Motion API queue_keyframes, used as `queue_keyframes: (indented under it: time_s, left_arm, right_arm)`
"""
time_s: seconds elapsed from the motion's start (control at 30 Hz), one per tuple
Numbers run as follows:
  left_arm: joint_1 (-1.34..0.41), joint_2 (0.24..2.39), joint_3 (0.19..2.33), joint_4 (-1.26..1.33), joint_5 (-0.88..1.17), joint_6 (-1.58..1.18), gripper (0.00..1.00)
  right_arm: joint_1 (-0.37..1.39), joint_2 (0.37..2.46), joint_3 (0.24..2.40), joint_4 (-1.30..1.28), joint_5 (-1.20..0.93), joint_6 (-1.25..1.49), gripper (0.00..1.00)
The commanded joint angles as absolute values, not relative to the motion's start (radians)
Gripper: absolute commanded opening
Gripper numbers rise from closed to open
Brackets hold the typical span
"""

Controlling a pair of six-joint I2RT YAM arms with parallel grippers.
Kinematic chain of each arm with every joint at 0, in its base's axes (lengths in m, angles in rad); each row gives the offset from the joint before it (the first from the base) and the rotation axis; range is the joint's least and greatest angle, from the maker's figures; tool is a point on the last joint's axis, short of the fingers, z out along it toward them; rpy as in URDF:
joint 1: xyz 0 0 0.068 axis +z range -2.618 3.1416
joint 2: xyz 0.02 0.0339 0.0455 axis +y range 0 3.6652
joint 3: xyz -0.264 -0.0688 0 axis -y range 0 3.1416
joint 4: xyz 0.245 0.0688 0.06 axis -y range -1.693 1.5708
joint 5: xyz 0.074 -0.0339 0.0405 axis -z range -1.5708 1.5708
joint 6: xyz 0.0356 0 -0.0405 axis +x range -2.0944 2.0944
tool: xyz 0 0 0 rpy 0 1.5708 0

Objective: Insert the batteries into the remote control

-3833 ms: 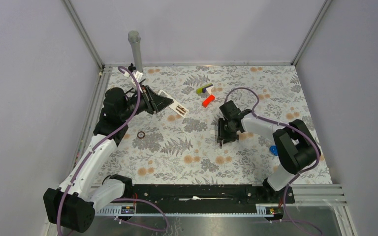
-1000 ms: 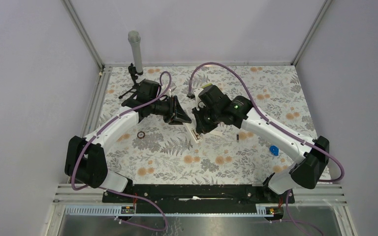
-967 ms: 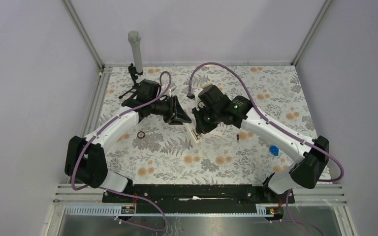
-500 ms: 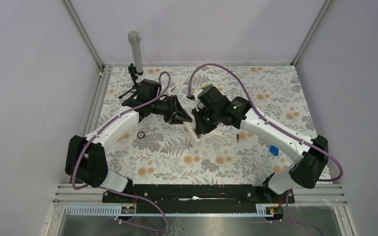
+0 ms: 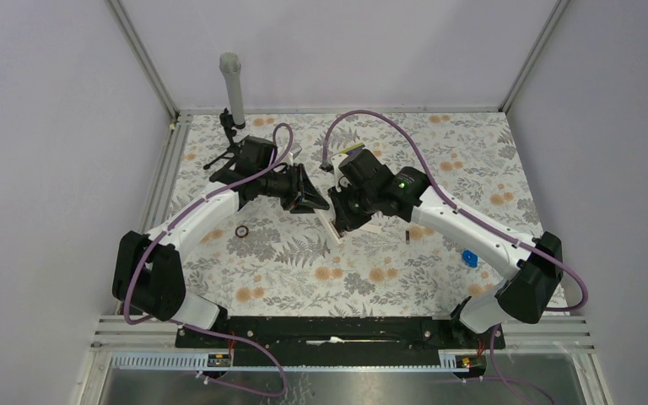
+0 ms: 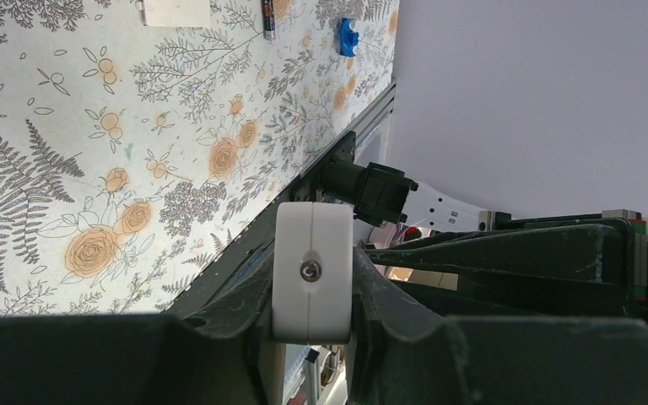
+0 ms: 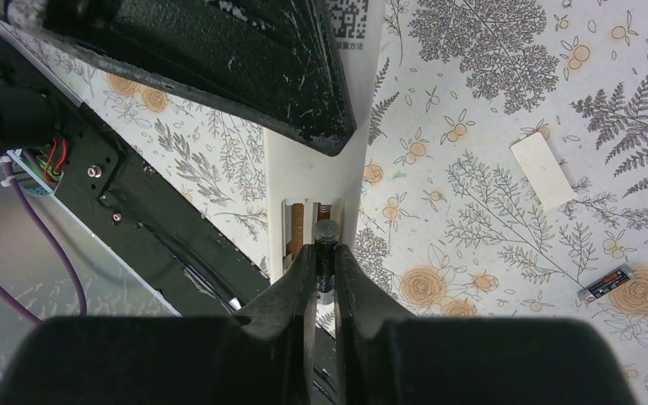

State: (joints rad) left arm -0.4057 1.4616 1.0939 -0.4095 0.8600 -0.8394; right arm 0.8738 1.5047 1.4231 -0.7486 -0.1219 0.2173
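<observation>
My left gripper (image 5: 308, 201) is shut on the white remote control (image 5: 335, 228) and holds it tilted above the mid table. In the left wrist view the remote (image 6: 313, 270) shows end-on between the fingers. My right gripper (image 5: 343, 218) is shut on a dark battery (image 7: 326, 249). The battery's tip is at the remote's open battery compartment (image 7: 308, 221). The second battery (image 5: 407, 237) lies on the table to the right. It also shows in the right wrist view (image 7: 607, 281) and the left wrist view (image 6: 267, 18).
A white battery cover (image 7: 542, 171) lies flat on the table near the loose battery. A blue piece (image 5: 469, 257) lies at the right, a small dark ring (image 5: 241, 231) at the left. A grey post (image 5: 231, 84) stands at the back left.
Since the earliest frame both arms have come together at mid table, the left with the remote. In that time the right gripper has moved left and away with the battery.
</observation>
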Motion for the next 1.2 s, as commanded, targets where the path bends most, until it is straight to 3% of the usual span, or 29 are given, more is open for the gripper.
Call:
queue_keyframes:
  time_s: [0.0,1.17]
  left_arm:
    - [-0.399,1.457,1.13,-0.359,0.887,-0.855,0.0]
    - [-0.381,1.456,1.114,-0.363,0.89,-0.838,0.0]
  right_arm:
    - [0.884,1.493,1.414,-0.735,-0.136,0.209,0.15]
    - [0.883,1.478,1.397,-0.712,-0.135,0.224,0.23]
